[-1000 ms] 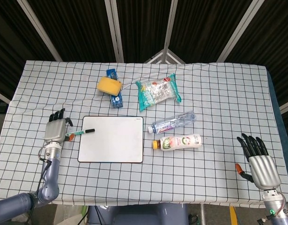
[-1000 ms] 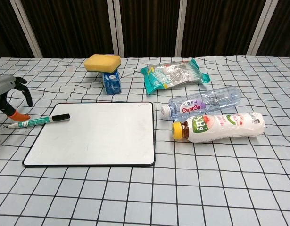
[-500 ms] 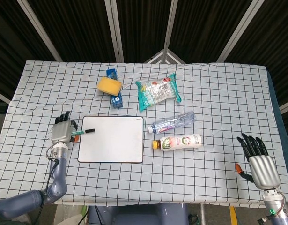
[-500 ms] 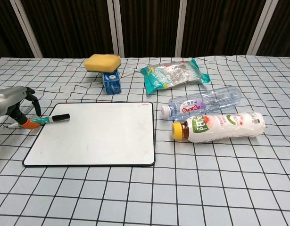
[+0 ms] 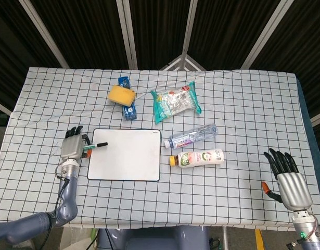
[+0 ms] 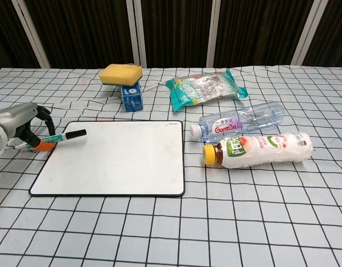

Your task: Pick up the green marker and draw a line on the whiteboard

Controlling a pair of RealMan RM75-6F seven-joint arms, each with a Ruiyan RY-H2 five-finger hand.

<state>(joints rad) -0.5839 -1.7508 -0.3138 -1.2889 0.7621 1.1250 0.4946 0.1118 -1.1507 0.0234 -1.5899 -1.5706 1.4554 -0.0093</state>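
Observation:
The green marker (image 5: pixel 96 146) with a black cap lies across the left edge of the whiteboard (image 5: pixel 126 164), its cap end over the board. My left hand (image 5: pixel 72 149) grips the marker's tail end, fingers curled over it and the orange-tipped thumb against it. The chest view shows the same: left hand (image 6: pixel 15 123) wrapped round the marker (image 6: pixel 68 136), cap tilted slightly up over the whiteboard (image 6: pixel 115 161). My right hand (image 5: pixel 289 181) hovers over the table's front right corner, fingers spread, holding nothing. It is outside the chest view.
A yellow sponge (image 5: pixel 121 94) sits on a blue box (image 5: pixel 129 109) behind the board. A green-edged snack packet (image 5: pixel 175 102) lies at centre back. A clear water bottle (image 5: pixel 193 135) and a white drink bottle (image 5: pixel 199 157) lie right of the board.
My left hand moved right onto the marker's tail and closed around it. The marker's cap end shifted further onto the board and tilted; the whiteboard nudged slightly right.

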